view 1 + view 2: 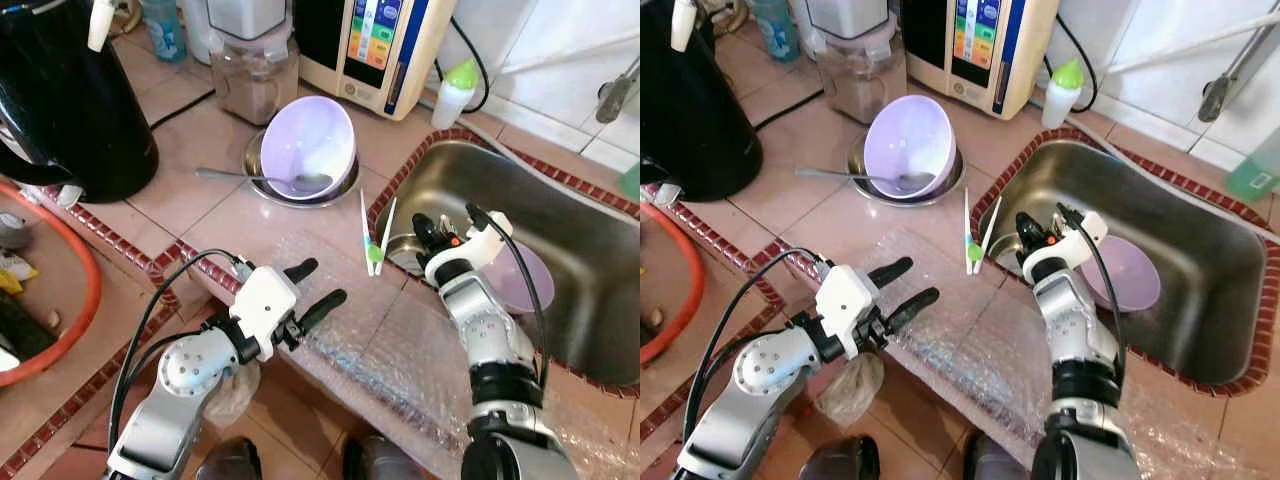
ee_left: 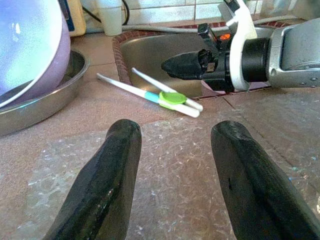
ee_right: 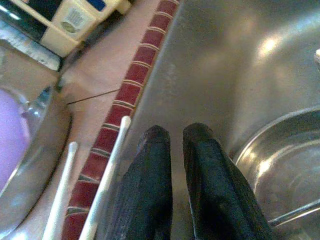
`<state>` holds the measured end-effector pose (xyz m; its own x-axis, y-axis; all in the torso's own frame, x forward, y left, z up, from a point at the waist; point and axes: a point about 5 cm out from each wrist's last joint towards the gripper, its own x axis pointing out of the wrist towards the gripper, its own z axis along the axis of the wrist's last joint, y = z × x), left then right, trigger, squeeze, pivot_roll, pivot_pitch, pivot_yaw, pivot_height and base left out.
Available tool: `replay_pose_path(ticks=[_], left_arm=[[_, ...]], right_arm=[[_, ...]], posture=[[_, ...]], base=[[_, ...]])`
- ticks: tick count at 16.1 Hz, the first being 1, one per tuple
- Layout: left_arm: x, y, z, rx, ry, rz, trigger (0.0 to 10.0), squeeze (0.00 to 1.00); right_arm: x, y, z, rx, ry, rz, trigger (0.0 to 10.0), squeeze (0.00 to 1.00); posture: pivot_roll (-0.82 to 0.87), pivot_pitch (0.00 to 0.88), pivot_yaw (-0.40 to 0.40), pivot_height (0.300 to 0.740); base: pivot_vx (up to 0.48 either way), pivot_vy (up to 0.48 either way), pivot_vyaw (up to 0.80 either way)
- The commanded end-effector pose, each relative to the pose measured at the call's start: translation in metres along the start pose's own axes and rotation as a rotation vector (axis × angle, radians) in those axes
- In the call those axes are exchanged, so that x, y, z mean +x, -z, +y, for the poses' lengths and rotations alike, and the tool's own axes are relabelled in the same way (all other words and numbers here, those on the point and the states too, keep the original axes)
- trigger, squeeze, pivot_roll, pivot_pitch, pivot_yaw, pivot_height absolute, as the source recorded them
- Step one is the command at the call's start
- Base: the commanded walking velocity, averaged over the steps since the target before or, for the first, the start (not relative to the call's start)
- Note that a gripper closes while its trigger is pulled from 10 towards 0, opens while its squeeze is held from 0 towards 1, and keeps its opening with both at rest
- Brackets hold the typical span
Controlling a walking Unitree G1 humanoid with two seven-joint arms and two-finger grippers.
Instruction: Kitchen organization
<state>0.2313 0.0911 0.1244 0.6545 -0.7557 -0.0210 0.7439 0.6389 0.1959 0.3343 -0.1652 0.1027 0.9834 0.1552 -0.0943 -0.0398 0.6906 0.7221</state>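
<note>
**Two grippers working at the sink's edge**

While we are bending over the tiled counter, our left gripper [image 1: 313, 285] is hovering just above a sheet of bubble wrap [image 1: 370, 340] spread along the counter's front edge, its two black fingers [image 2: 107, 175] spread apart and grasping nothing. Just beyond that sheet, white tongs with a green hinge [image 1: 373, 240] are lying on the red tile border of the sink [image 1: 560, 220], their two arms splayed open toward the back of the counter. Our right gripper [image 1: 425, 232] is reaching over that same border, just beside the tongs, with its fingers [image 3: 150, 190] pressed nearly together and nothing showing between them. We are seeing its tips hanging over the steel wall of the sink, next to a metal bowl [image 3: 280, 165] sitting in the basin. A lilac bowl [image 1: 1130, 272] is lying in the sink too, partly hidden behind our right wrist.

Farther back on the counter, a second lilac bowl [image 1: 305, 145] is leaning tilted in a shallow steel dish [image 1: 255, 175], and a spoon [image 1: 260, 180] is resting in that bowl. To our left a black kettle [image 1: 70, 100] is standing, with an orange-rimmed tray [image 1: 85, 300] near it. Against the wall we are seeing a blender jar [image 1: 255, 75], a cream appliance with a coloured panel [image 1: 385, 45] and a small white bottle with a green cap [image 1: 455, 92].
</note>
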Motion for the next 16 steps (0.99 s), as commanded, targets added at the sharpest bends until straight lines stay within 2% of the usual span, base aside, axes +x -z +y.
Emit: replay_pose_path(ticks=[1, 4, 6, 13, 16], left_arm=[[0.001, 0.002, -0.003, 0.003, 0.011, 0.007, 10.0, 0.0], [0.001, 0.003, -0.003, 0.001, 0.012, 0.008, 10.0, 0.0], [0.001, 0.003, -0.004, -0.001, 0.015, 0.01, 10.0, 0.0], [-0.001, 0.004, -0.004, 0.0, 0.027, 0.016, 10.0, 0.0], [-0.001, 0.004, -0.005, -0.001, 0.032, 0.018, 10.0, 0.0]], right_arm=[[-0.002, 0.002, 0.001, -0.035, -0.022, 0.027, 10.0, 1.0], [-0.004, 0.0, 0.011, -0.057, -0.16, 0.088, 10.0, 1.0], [-0.005, -0.002, 0.012, -0.077, -0.198, 0.119, 10.0, 1.0], [-0.008, -0.006, 0.006, -0.102, -0.257, 0.193, 10.0, 1.0], [-0.008, -0.002, 0.002, -0.104, -0.271, 0.237, 10.0, 1.0]], posture=[[0.01, 0.104, -0.047, 0.74], [0.01, 0.105, -0.047, 0.74], [0.01, 0.11, -0.046, 0.74], [0.01, 0.112, -0.038, 0.74], [0.01, 0.113, -0.039, 0.74]], base=[[0.0, 0.0, 0.0], [0.0, 0.0, 0.0], [0.0, 0.0, 0.0], [0.0, 0.0, 0.0], [0.0, 0.0, 0.0]])
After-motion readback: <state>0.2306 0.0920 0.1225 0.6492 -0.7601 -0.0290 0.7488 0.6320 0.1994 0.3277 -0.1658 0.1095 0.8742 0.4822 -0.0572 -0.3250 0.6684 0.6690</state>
